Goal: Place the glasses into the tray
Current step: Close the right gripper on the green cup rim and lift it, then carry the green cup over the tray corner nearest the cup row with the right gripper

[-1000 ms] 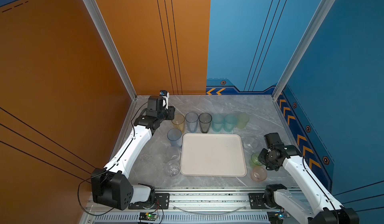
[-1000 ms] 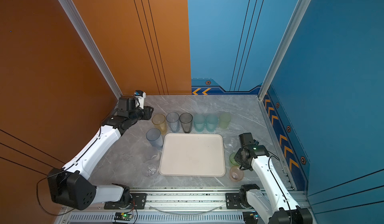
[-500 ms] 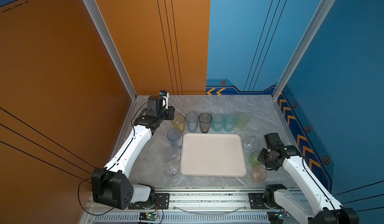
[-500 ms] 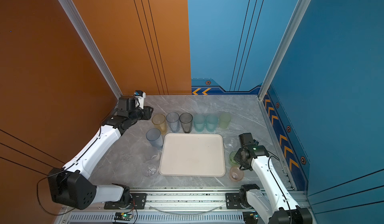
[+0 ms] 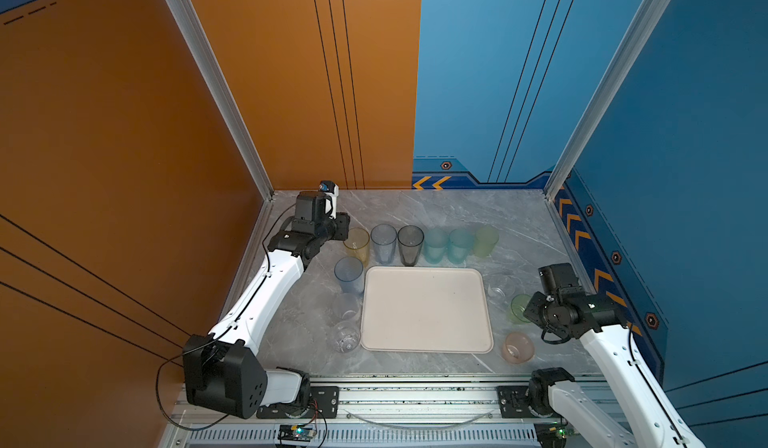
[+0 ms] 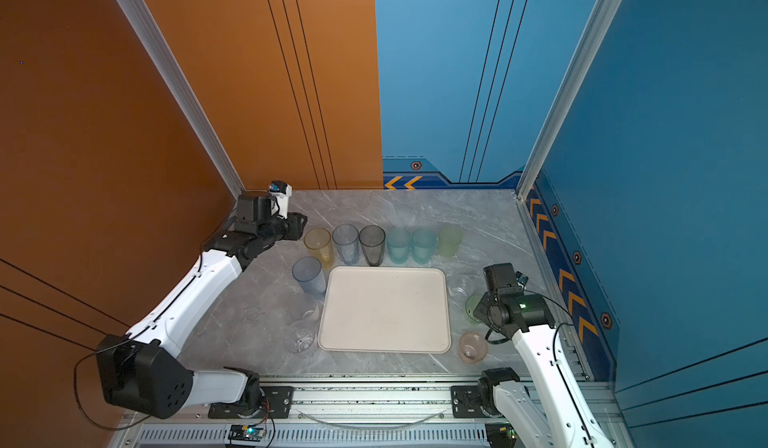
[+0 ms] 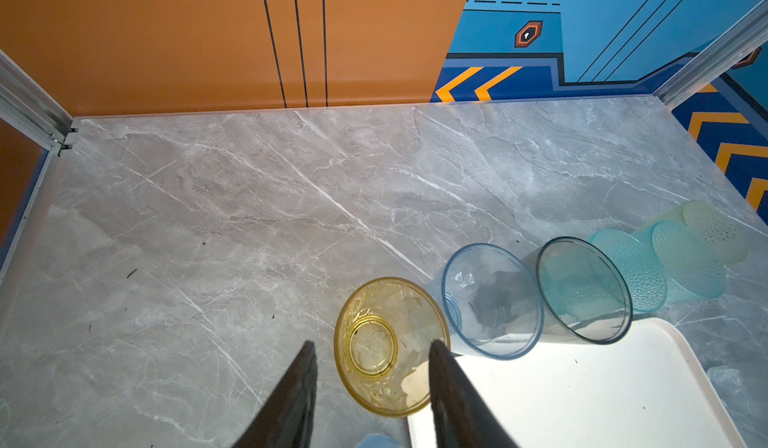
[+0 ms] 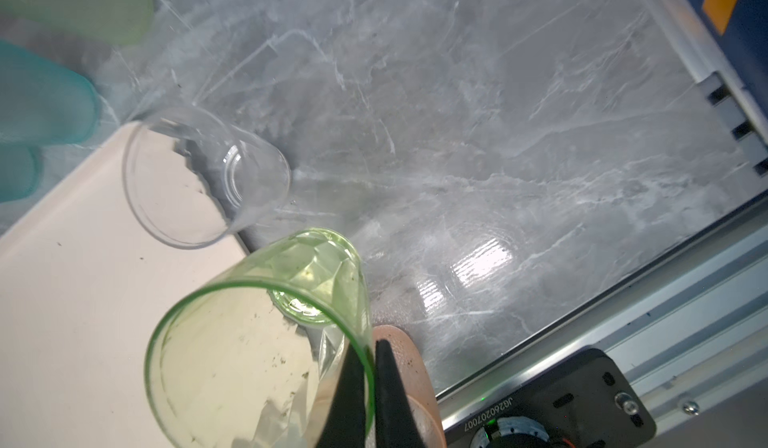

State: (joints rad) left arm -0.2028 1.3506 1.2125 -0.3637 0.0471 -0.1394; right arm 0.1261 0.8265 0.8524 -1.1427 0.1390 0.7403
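The cream tray (image 5: pixel 424 308) lies empty mid-table. Behind it stand yellow (image 5: pixel 356 244), blue (image 5: pixel 383 242), smoky grey (image 5: pixel 410 244), two teal (image 5: pixel 435 245) and a pale green glass (image 5: pixel 486 240). My left gripper (image 7: pixel 371 344) is open, held up in the air to the left of the yellow glass (image 7: pixel 390 344). My right gripper (image 8: pixel 371 342) is shut on the rim of the green glass (image 8: pixel 257 333), one finger inside and one outside. In both top views this green glass (image 6: pixel 471 306) sits right of the tray.
Left of the tray stand a blue glass (image 5: pixel 349 274) and two clear ones (image 5: pixel 345 308). On the right are a clear glass (image 5: pixel 496 290) and a pink one (image 5: pixel 517 347). Walls enclose the table; a metal rail (image 5: pixel 415 396) runs along the front.
My right gripper has closed onto the green glass's rim. The left arm has barely moved.
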